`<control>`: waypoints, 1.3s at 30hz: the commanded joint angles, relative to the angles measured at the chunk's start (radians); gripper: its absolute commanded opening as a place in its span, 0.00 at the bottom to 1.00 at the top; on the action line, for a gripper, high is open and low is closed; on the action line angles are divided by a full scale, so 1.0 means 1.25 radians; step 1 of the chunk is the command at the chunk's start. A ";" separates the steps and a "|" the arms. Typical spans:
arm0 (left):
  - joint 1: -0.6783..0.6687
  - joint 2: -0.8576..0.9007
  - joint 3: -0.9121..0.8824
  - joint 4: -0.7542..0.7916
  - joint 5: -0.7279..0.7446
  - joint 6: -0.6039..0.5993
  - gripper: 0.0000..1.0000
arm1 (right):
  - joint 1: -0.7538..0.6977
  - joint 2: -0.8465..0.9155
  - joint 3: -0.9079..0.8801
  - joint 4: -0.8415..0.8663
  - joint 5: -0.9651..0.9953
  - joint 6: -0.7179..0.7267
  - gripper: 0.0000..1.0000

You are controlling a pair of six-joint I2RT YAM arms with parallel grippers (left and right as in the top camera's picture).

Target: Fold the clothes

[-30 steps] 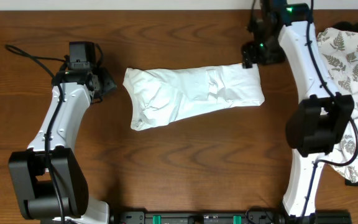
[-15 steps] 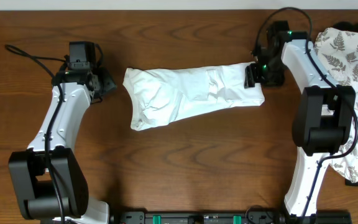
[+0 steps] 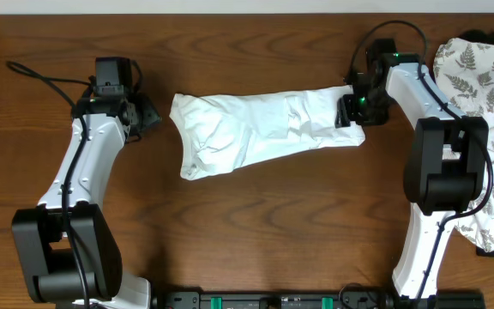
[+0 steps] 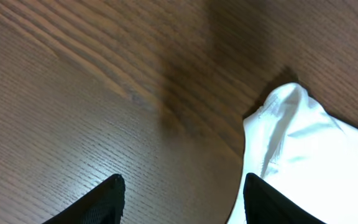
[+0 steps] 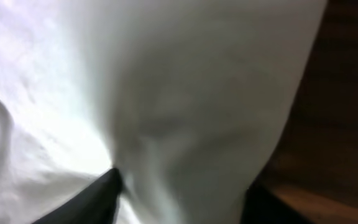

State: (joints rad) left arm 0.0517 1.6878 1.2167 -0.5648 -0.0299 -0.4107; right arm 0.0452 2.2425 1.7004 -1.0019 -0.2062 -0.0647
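Our right hand (image 3: 351,112) sits at the near end of the T-shirt (image 3: 264,133), cloth between its fingers; clamped or not, we cannot tell. It lies on the desk (image 3: 247,240), long axis running toward our left hand (image 3: 147,117), fingers apart, just short of it

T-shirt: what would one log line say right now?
T-shirt: loosely folded strip on table | left gripper: open, empty, off its left end | right gripper: on right end, cloth between jaws, grip unclear
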 commanded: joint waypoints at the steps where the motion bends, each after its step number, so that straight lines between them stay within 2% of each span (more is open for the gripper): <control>1: 0.002 0.003 -0.011 -0.001 -0.006 0.008 0.62 | -0.002 0.001 -0.015 0.000 -0.012 0.000 0.32; 4: 0.002 0.003 -0.011 -0.001 -0.006 0.008 0.62 | -0.013 0.001 -0.015 0.000 -0.007 0.000 0.10; 7: 0.002 0.003 -0.011 -0.001 -0.006 0.008 0.62 | -0.032 0.001 -0.015 0.000 0.000 0.000 0.01; 15: 0.003 0.003 -0.011 -0.001 0.016 0.008 0.62 | -0.121 0.000 0.009 -0.009 0.001 -0.029 0.01; 25: 0.003 0.003 -0.011 0.011 0.038 0.008 0.62 | -0.194 -0.004 0.204 -0.169 0.102 -0.055 0.01; 33: 0.003 0.003 -0.011 0.023 0.038 0.008 0.62 | -0.131 -0.004 0.376 -0.284 0.074 -0.051 0.01; 39: 0.003 0.003 -0.011 0.023 0.038 0.008 0.63 | -0.026 -0.004 0.410 -0.297 -0.007 -0.027 0.01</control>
State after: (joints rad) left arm 0.0517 1.6878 1.2167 -0.5373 0.0196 -0.4103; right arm -0.0689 2.2429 2.1899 -1.3712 -0.1345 -0.1165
